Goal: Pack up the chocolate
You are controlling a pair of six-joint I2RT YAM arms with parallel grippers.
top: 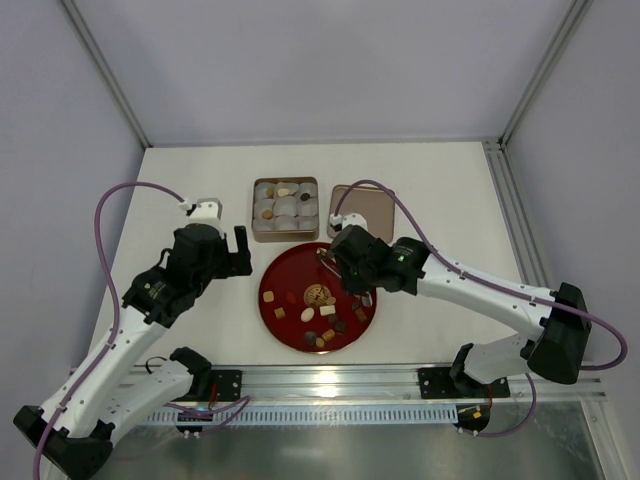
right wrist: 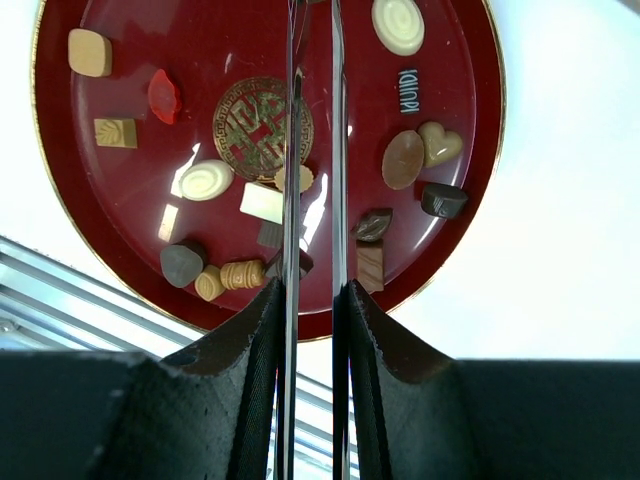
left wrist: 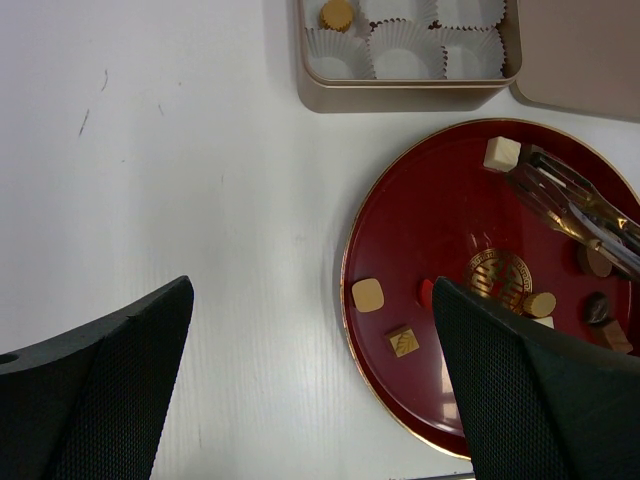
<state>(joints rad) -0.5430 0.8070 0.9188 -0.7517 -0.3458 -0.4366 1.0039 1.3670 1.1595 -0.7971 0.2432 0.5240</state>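
The chocolate (right wrist: 206, 180) lies scattered as several small pieces on the red plate (top: 290, 270): tan, cream, brown and one red (right wrist: 163, 96). A few more sit in paper cups in the gold box (top: 255, 210). My right gripper (right wrist: 310, 290) is shut on metal tongs (right wrist: 292, 150), whose two blades reach across the plate (right wrist: 200, 60). In the left wrist view the tongs (left wrist: 570, 200) end beside a cream cube (left wrist: 501, 153). My left gripper (left wrist: 312, 290) is open over the bare table at the plate's left edge, holding nothing.
The box's lid (top: 362, 210) lies flat to the right of the box, behind the right arm. White crinkled cups (left wrist: 400, 55) fill the box (left wrist: 400, 95), one holding a round tan piece (left wrist: 337, 13). A metal rail (top: 330, 385) runs along the near edge.
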